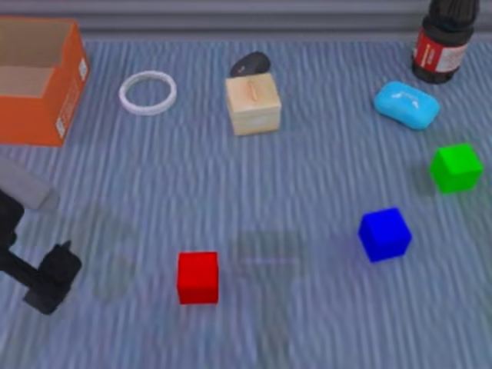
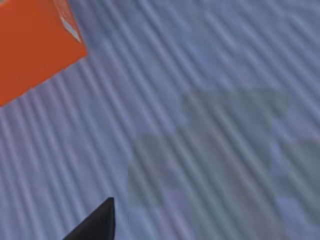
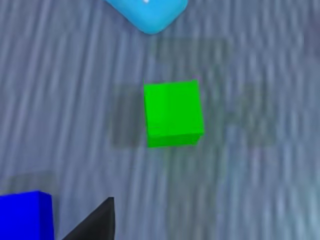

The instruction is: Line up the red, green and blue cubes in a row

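Note:
The red cube (image 1: 197, 277) sits on the table at the front, left of the middle. To its right and a little farther back lies the blue cube (image 1: 384, 234) (image 3: 25, 215). At the right edge is the green cube (image 1: 456, 167) (image 3: 173, 113), farther back still. My left gripper (image 1: 48, 278) hovers at the front left, well left of the red cube, holding nothing I can see. In the top view the right arm is out of view. The right wrist view shows only a dark tip of my right gripper (image 3: 97, 224), above the table short of the green cube.
An open orange box (image 1: 46, 77) (image 2: 30, 45) stands at the back left. A white ring (image 1: 147, 92), a tan wooden block (image 1: 253, 104) with a dark object behind it, a light-blue soap bar (image 1: 407, 104) (image 3: 150, 12) and a dark bottle (image 1: 442, 42) line the back.

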